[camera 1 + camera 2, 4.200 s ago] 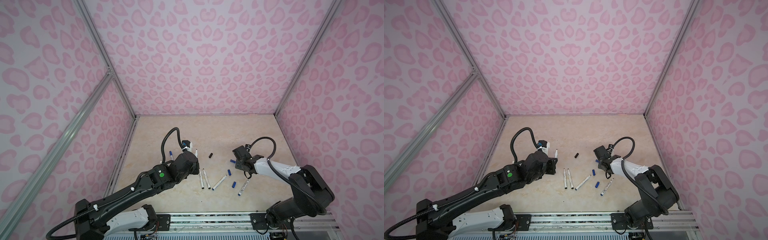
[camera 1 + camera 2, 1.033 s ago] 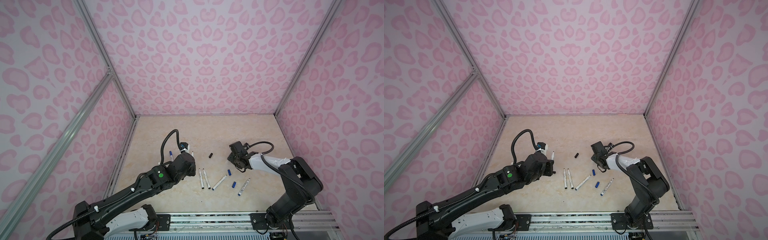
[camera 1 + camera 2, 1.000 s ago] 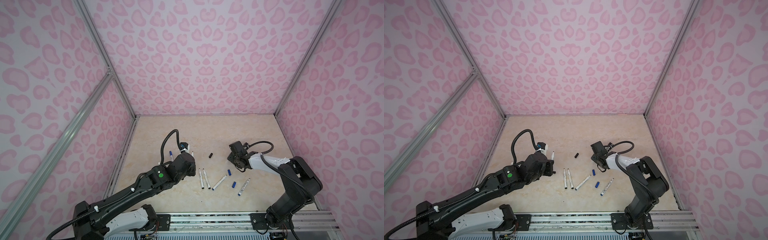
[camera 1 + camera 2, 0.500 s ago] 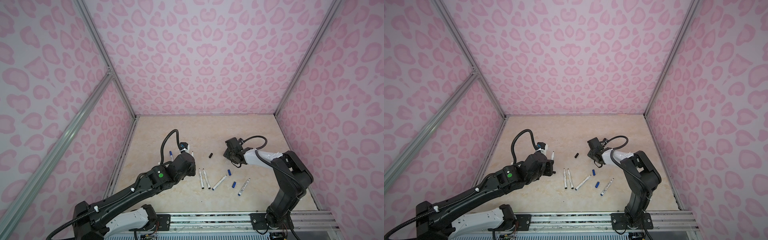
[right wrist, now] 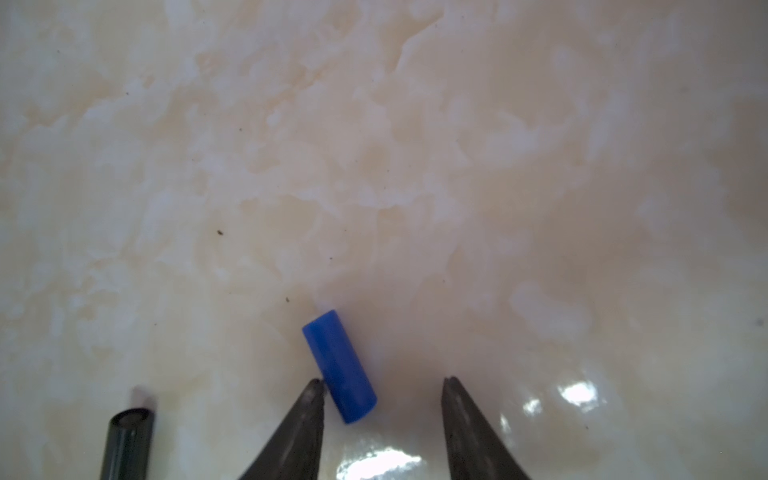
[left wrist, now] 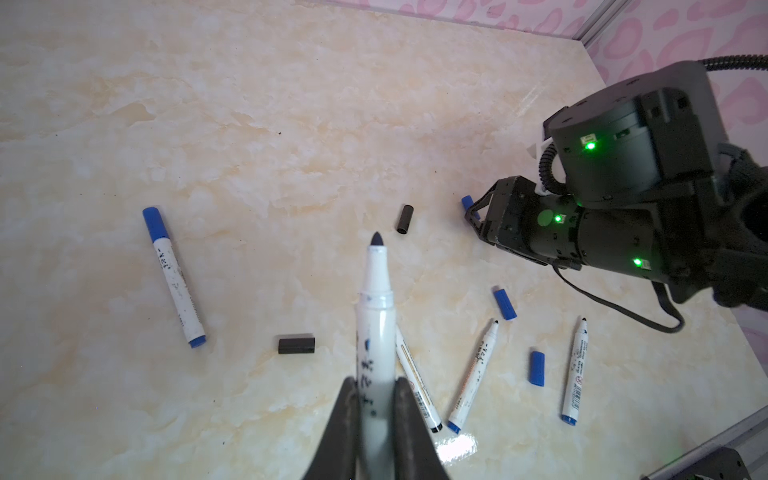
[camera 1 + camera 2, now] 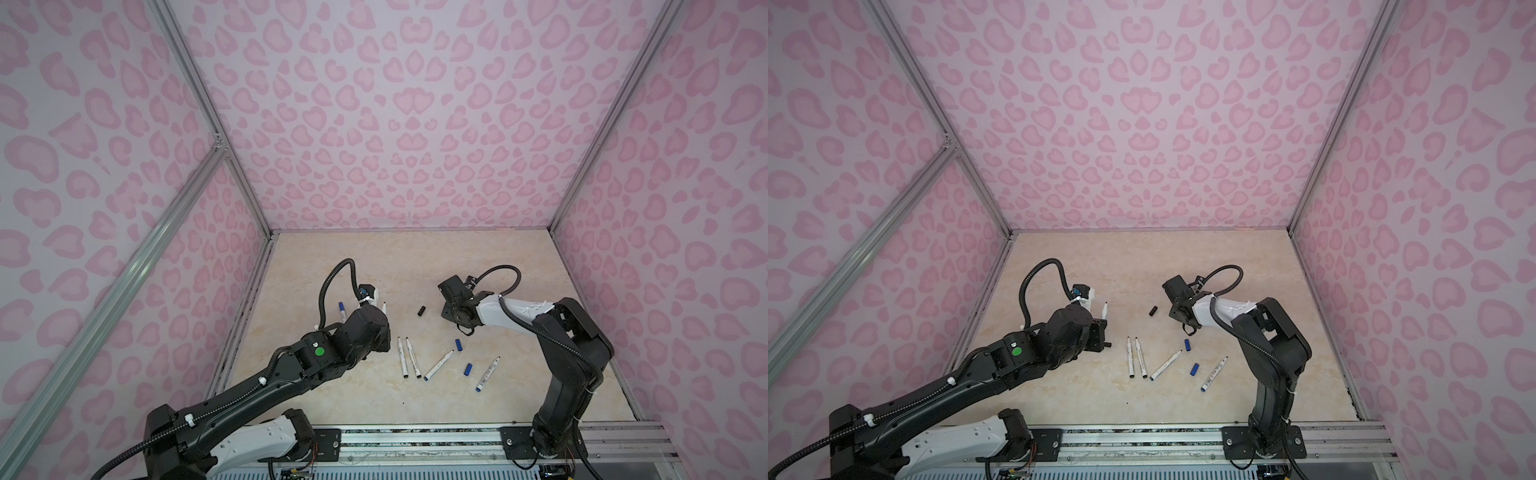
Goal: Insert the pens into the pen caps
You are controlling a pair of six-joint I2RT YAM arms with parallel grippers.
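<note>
Near black cap (image 5: 126,440), right gripper (image 5: 383,380) apart by blue cap (image 5: 338,365); left gripper (image 6: 376,382) clamping pen (image 6: 376,299)

We log the right arm (image 7: 515,309) swung in toward centre, left side barely eased back.
The right gripper (image 5: 381,380) has gone left and toward the back wall (image 7: 415,124), now near the loose black cap (image 7: 422,311), its elbow (image 7: 573,328) folded up taller. The blue cap (image 5: 338,365) it stood beside now lies between its spread fingers, touching one. The left gripper (image 6: 376,390) with its black-tipped pen (image 6: 376,316) pulled back slightly.
</note>
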